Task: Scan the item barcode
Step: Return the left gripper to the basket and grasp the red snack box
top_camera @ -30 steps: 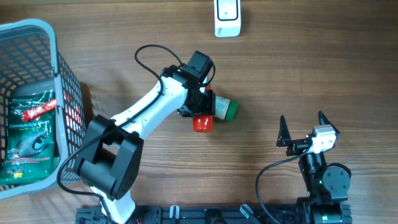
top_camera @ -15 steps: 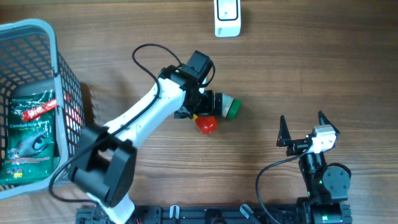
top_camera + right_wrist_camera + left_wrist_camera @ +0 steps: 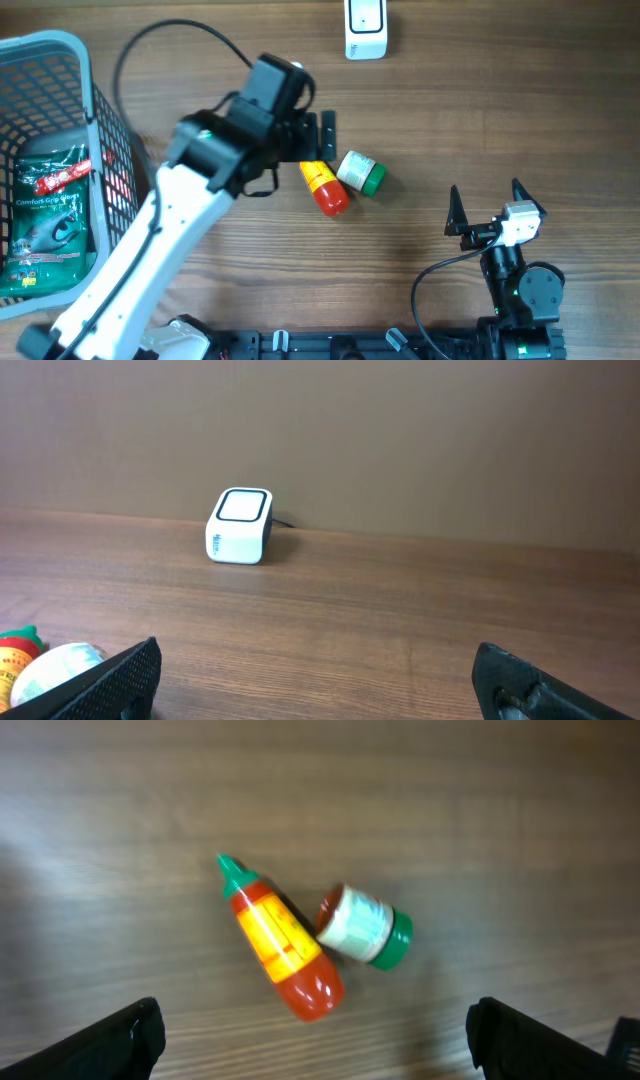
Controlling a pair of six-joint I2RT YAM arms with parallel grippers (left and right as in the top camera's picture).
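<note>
We saw the left gripper (image 3: 320,1042) spread wide and holding nothing, above the sauce bottle (image 3: 279,940). The bottle lay on its side well apart from the scanner (image 3: 365,28), on the robot's side of it, against a green-capped jar (image 3: 366,927). The right gripper (image 3: 485,195), farther from the scanner, also gaped empty.

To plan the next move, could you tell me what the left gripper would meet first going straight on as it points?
Probably the red sauce bottle lying beside the small jar; depth is unclear.
</note>
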